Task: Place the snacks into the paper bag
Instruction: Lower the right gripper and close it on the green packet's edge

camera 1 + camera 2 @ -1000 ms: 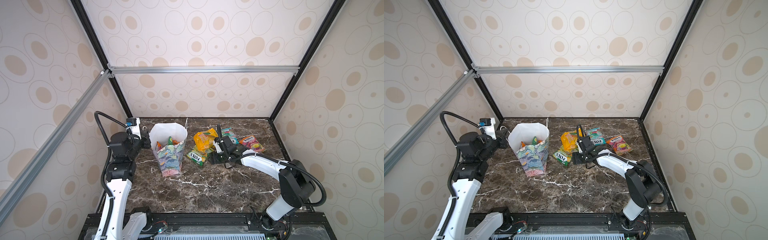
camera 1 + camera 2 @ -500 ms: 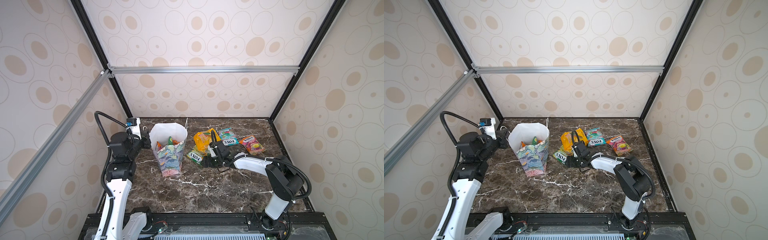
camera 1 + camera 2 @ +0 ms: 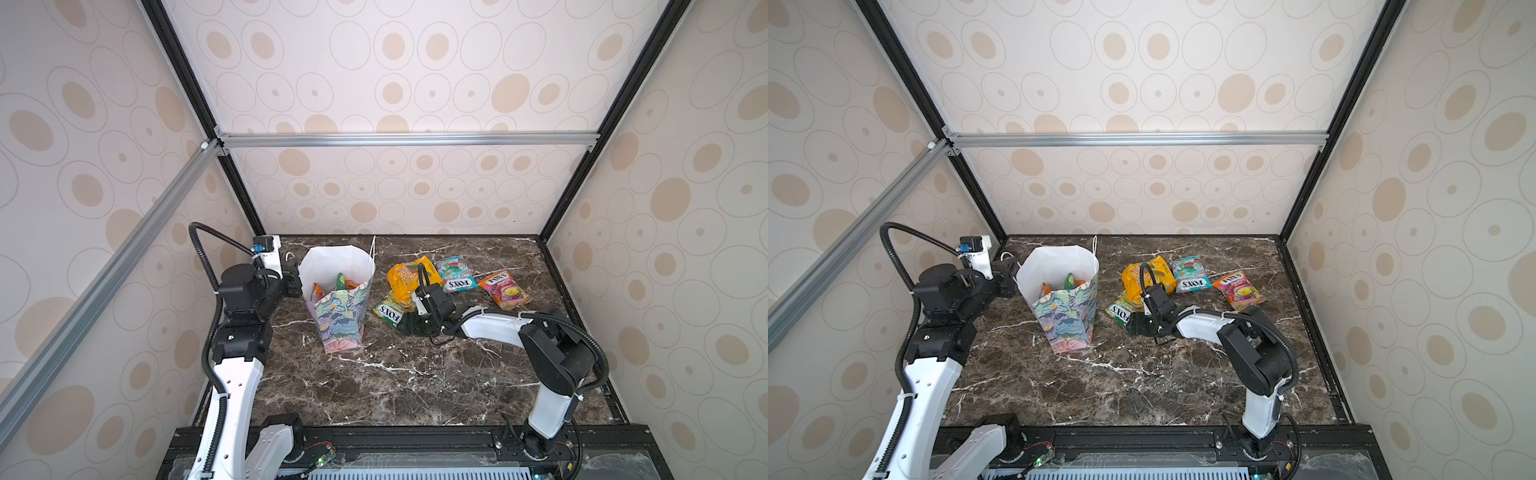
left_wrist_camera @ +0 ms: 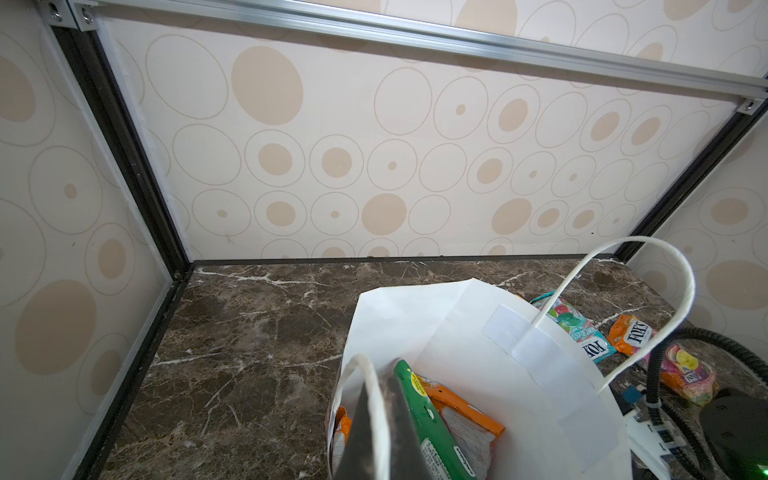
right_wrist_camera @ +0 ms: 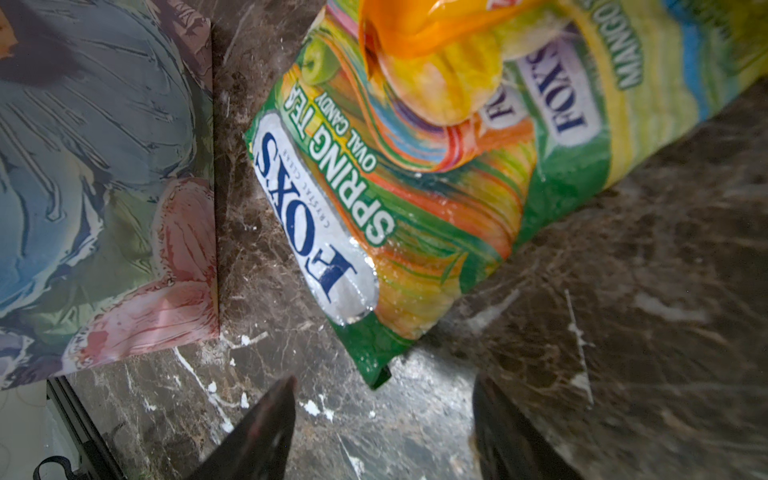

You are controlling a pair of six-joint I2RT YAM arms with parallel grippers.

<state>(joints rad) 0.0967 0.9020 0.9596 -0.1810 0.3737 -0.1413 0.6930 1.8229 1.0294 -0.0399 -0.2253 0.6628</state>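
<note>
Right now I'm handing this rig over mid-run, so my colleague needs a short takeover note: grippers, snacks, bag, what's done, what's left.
Left gripper: shut on the paper bag at its rim, holding it open and upright.
Right gripper: open and empty, low over the table, just short of the green packet's corner.
Done: some snacks are inside the bag; green and orange ones show.
Left: four on the table, right of the bag: green packet, yellow packet partly over it, teal packet, orange-pink packet.
</note>
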